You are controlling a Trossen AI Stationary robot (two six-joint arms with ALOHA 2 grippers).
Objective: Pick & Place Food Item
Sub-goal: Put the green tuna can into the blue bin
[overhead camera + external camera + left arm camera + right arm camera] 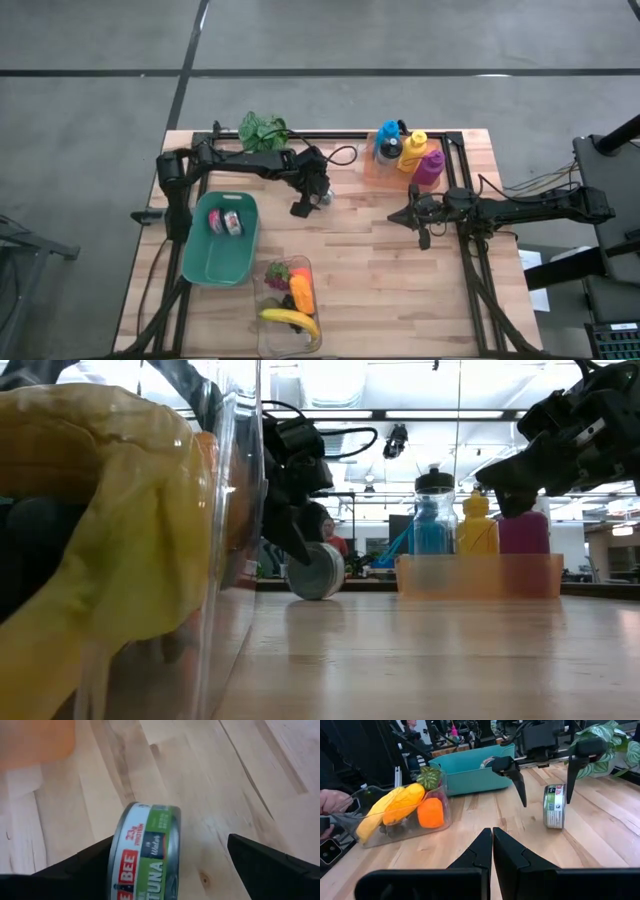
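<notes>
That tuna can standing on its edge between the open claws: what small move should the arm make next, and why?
Probably close the left gripper on the green-labelled metal tuna can. Its fingers stand open on either side of the can, which balances on its rim on the wooden table, not yet gripped.

The tuna can (554,806) stands on its edge on the wooden desk (600,845), its flat faces upright and its green-and-white label, printed "TUNA" in white with a red "BEE" band, wrapped round the rim. It rests near the desk's middle toward the back, just in front of the leafy plant's side. Its silver lid (316,571) shows in the low view.
</notes>
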